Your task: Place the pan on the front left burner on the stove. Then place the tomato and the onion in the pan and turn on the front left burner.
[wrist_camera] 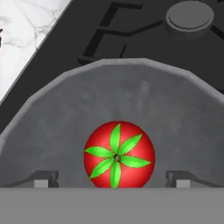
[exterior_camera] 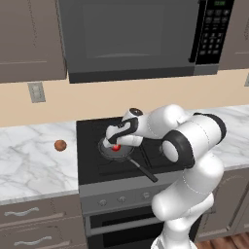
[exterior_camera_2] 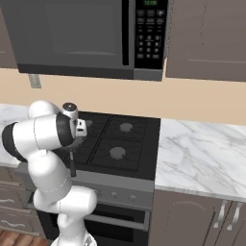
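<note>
- the stove (exterior_camera: 97,168) carries the pan (exterior_camera: 108,151) on its front left burner, handle running toward the near right; a knock from the arm as it lifts away can push the pan off centre over the grate.
- the pan's floor is flat and smooth, so anything round set in it is free to roll toward the wall.
- the gripper (wrist_camera: 113,178) hangs just above the pan with jaws spread wide, one fingertip on each side of the tomato (wrist_camera: 119,154) and clear of it, holding nothing; rising at a tilt can clip the tomato and send it rolling.
- the onion (exterior_camera: 60,145) sits well apart on the left counter (exterior_camera: 34,168), near nothing that stops it; a glancing grasp there can roll it off the near edge.
</note>
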